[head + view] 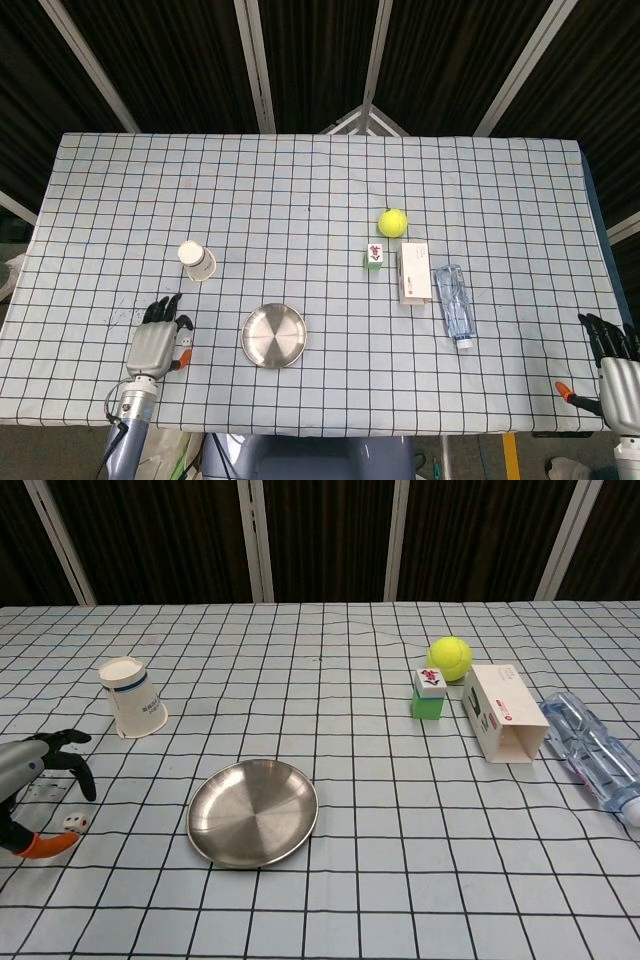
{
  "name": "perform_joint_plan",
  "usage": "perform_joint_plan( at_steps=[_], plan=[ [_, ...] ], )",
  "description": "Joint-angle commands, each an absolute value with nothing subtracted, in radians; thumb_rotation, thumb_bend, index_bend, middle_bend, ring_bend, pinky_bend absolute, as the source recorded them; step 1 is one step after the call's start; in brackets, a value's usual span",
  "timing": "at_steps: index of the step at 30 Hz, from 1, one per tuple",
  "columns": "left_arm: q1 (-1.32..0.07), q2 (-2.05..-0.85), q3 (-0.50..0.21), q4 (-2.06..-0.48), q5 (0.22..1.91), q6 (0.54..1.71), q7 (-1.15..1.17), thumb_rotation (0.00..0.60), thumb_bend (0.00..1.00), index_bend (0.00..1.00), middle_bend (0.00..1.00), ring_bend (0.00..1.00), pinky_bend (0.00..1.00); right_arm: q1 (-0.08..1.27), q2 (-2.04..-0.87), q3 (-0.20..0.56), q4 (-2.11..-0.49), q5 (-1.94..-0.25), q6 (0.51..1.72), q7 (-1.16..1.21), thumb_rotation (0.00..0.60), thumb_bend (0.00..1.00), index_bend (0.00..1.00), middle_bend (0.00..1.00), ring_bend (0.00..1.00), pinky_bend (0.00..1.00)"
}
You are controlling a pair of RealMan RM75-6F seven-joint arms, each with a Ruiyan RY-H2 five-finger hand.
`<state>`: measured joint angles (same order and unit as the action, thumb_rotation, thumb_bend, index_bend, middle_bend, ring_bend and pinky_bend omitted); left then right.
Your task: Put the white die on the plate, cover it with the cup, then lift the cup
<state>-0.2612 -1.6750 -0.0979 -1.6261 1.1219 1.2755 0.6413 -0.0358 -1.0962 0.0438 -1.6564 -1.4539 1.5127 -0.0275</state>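
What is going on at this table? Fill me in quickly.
The left hand is low beside the white die on the checked cloth, fingers spread, with nothing gripped. The die lies left of the empty steel plate, not yet on it. The paper cup stands upside down farther back, untouched. The right hand hovers open at the table's far right edge.

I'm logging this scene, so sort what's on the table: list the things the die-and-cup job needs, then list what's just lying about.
Needed for the job:
white die, on the cloth beside the left hand
plate
cup, standing upside down on the cloth

Just lying about:
tennis ball
green block
white box
water bottle, on its side
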Motion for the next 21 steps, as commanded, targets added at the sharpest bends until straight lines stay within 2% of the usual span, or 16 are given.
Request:
perform_joint_plan(
  at_steps=[1,10,15,21],
  plan=[
    [-0.264,-1.677,-0.096,-1.625,1.12,1.279,0.649,0.6,0.42,0.4,0.03,0.0,0.06,-0.037,-1.096,0.043,-1.657,-1.453,1.513,-0.028,0.6,0.04,0.11,0.12,0.12,0.04],
    [-0.267,-1.682,-0.09,-1.619,1.101,1.284,0.665,0.6,0.42,0.41,0.03,0.0,0.06,-0.038,-1.095,0.044,-1.66,-1.451,1.514,-0.028,0.6,0.04,0.11,0.12,0.12,0.04],
    [-0.268,-1.685,-0.084,-1.616,1.098,1.284,0.662,0.6,0.49,0.42,0.03,0.0,0.06,-0.036,-1.096,0.043,-1.659,-1.451,1.511,-0.029,0.6,0.04,0.11,0.12,0.12,0.04],
    [-0.27,-1.693,-0.081,-1.603,1.1,1.287,0.66,0.6,0.5,0.42,0.04,0.0,0.06,-0.036,-1.097,0.042,-1.659,-1.451,1.508,-0.03,0.6,0.04,0.11,0.12,0.12,0.04]
  ],
)
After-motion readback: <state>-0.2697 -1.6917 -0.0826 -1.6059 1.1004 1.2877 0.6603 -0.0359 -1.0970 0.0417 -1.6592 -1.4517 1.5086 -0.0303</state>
